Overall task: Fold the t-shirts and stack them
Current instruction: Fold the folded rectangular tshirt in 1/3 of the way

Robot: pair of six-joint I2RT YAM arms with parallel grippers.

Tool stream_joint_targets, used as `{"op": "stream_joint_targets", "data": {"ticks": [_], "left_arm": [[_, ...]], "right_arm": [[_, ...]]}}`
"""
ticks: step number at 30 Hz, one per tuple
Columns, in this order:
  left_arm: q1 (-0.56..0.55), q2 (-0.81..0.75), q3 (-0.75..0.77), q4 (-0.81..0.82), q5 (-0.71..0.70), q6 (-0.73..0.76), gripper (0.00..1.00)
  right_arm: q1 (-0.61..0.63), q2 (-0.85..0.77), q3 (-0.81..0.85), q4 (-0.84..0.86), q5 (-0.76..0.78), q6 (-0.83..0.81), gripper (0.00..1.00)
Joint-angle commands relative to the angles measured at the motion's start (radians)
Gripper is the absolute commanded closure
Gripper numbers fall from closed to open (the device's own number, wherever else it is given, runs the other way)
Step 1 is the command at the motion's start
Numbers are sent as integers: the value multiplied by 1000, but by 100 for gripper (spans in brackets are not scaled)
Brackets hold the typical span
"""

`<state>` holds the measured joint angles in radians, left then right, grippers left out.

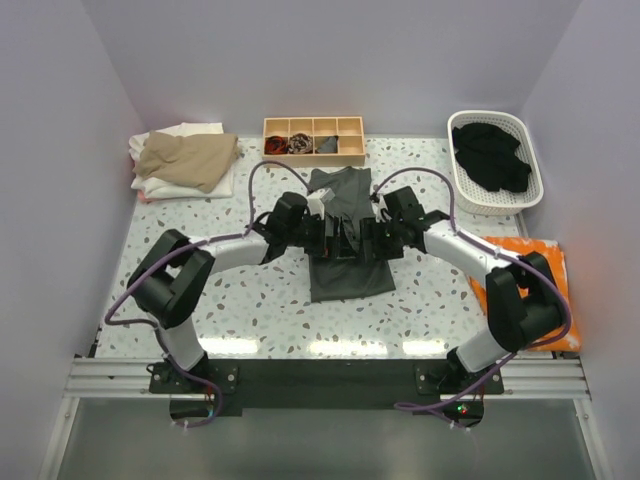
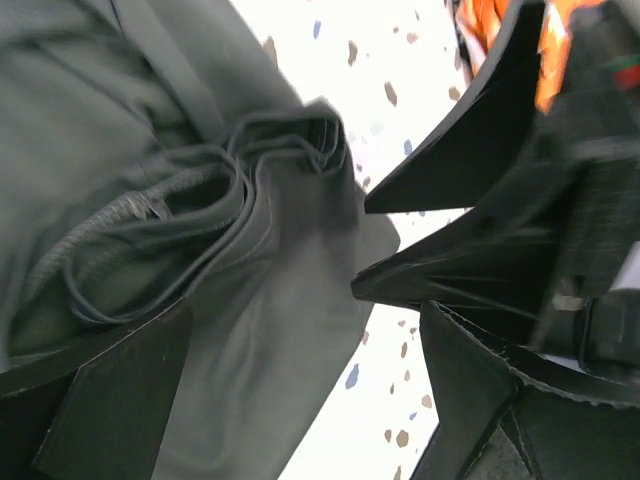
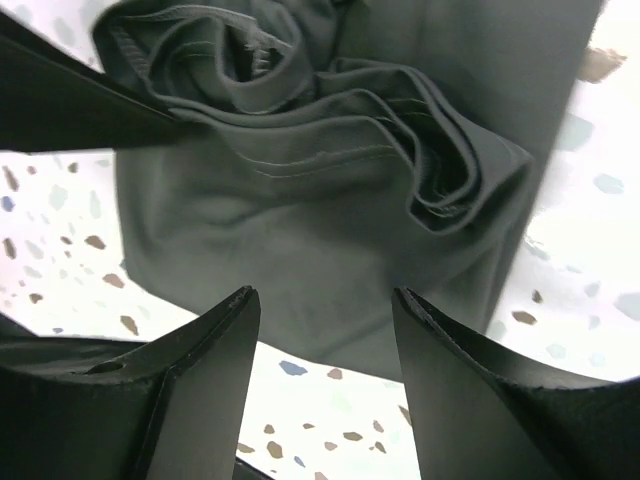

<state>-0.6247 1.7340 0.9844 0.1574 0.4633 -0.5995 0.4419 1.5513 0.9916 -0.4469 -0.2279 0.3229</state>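
A dark charcoal-grey t-shirt (image 1: 345,270) lies partly folded on the middle of the table, bunched in folds across its middle. Both grippers hover just over it, facing each other. My left gripper (image 1: 327,233) is open wide; in its wrist view the grey cloth (image 2: 250,300) lies below and between the fingers (image 2: 110,400) without being pinched. My right gripper (image 1: 372,236) is open too, its fingertips (image 3: 225,330) above the shirt's edge (image 3: 330,250) with nothing between them. A tan t-shirt (image 1: 185,158) lies on folded white ones (image 1: 190,130) at the back left. Black t-shirts (image 1: 490,155) fill a basket.
The white basket (image 1: 530,150) stands at the back right. A wooden tray (image 1: 313,139) with small rolled bundles sits at the back centre. Folded orange cloth (image 1: 545,255) lies at the right edge, under the right arm. Walls close in the table on three sides.
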Motion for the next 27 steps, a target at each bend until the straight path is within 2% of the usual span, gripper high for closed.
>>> {"op": "stream_joint_targets", "data": {"ticks": [1,5,13,17,27], "left_arm": [[0,64,-33,188,144,-71,0],[2,104,-21,203,115,-54,0],[6,144,52,87,-38,50,0],[16,139,59,41,-109,102,0],[31,179,34,-41,-288,193,0]], "right_arm": [[0,27,5,59,-96,18,41],[-2,84,27,96,-61,2,40],[-8,185,120,97,59,-44,40],[-19,213,156,91,142,-67,40],[-60,290,185,106,222,-74,40]]}}
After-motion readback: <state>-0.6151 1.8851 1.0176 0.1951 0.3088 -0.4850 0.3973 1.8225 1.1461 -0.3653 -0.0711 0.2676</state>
